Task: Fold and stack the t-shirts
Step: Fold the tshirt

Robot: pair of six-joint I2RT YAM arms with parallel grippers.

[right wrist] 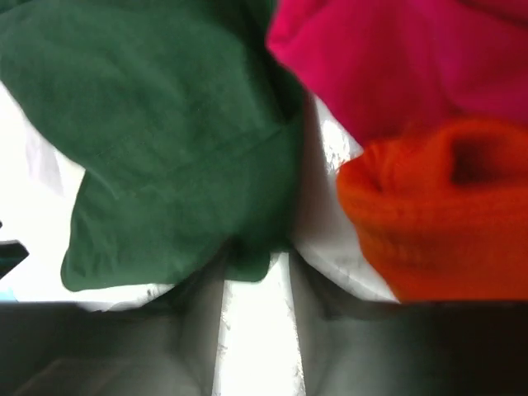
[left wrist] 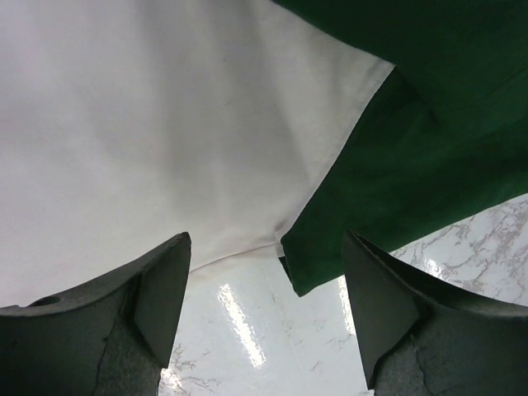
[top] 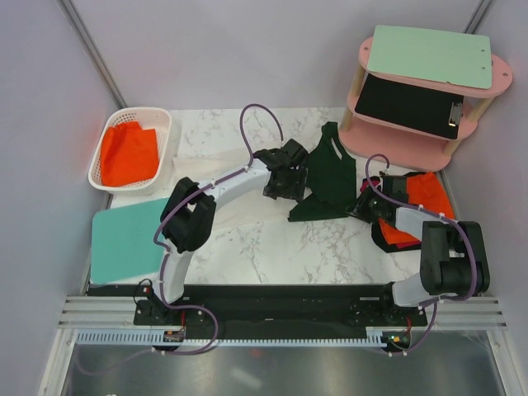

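The dark green t-shirt [top: 330,177] lies crumpled at the middle of the marble table [top: 272,247]. The cream-white t-shirt [top: 210,161] lies spread to its left, partly under my left arm. My left gripper [top: 285,183] hovers over the place where both shirts meet. In the left wrist view it [left wrist: 266,247] is open and empty, with the white shirt [left wrist: 140,124] and the green shirt [left wrist: 412,157] ahead of it. My right gripper [top: 365,205] is at the green shirt's right edge. Its jaws [right wrist: 257,260] stand narrowly apart on a corner of the green shirt [right wrist: 165,140].
A white basket [top: 161,124] holding orange cloth stands at the back left. A teal board [top: 124,239] lies at the near left. A pink two-tier shelf [top: 429,82] with clipboards stands at the back right. Red cloth [right wrist: 396,58] and orange cloth [right wrist: 437,214] lie beside my right gripper.
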